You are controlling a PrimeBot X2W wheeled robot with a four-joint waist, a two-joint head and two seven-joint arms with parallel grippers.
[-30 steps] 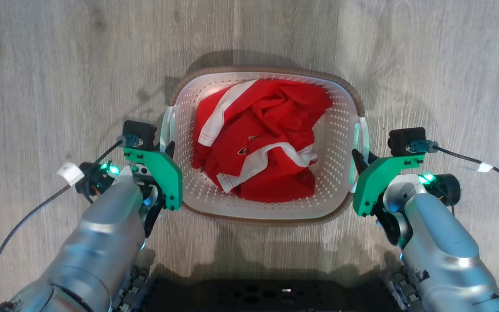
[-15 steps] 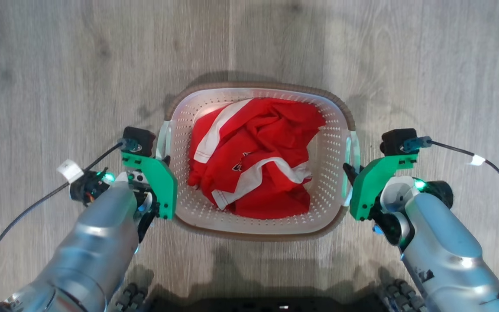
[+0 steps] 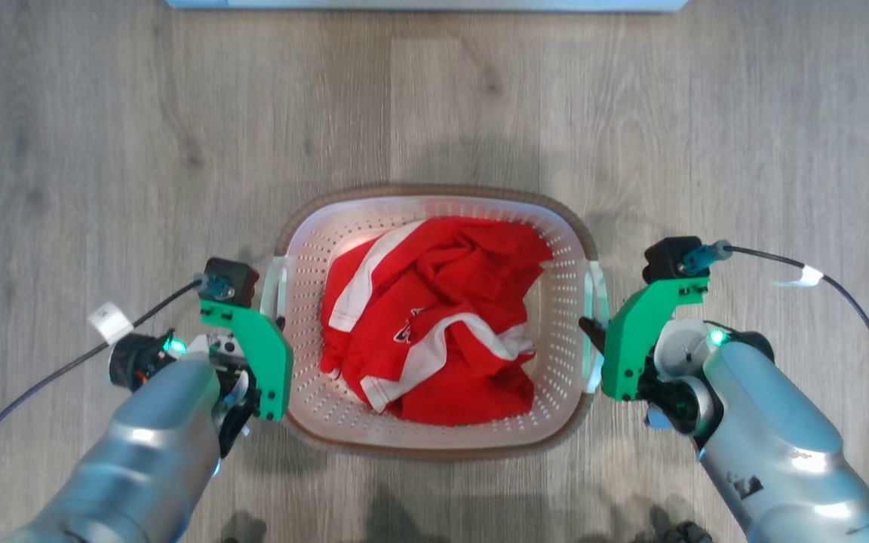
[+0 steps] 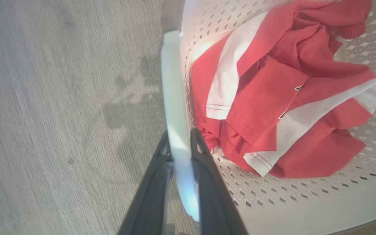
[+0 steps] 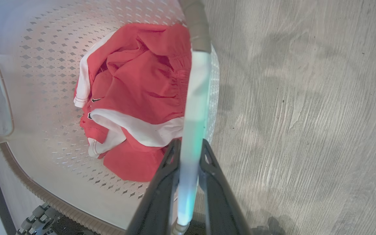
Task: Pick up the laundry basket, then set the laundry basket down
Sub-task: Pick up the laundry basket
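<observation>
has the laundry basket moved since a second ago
Yes. The camera shifted too, but the laundry basket sits nearer the floor knot than before, up the head view.

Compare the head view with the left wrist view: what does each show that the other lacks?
Head view adds: the whole cream-white perforated plastic laundry basket with its brown rim, and the right pincer at the right white side handle. Left wrist view adds: a close look at the left pincer, its dark fingers shut on the left white side handle. Both share: the crumpled red-and-white garment in the basket and the grey wood-plank floor.
</observation>
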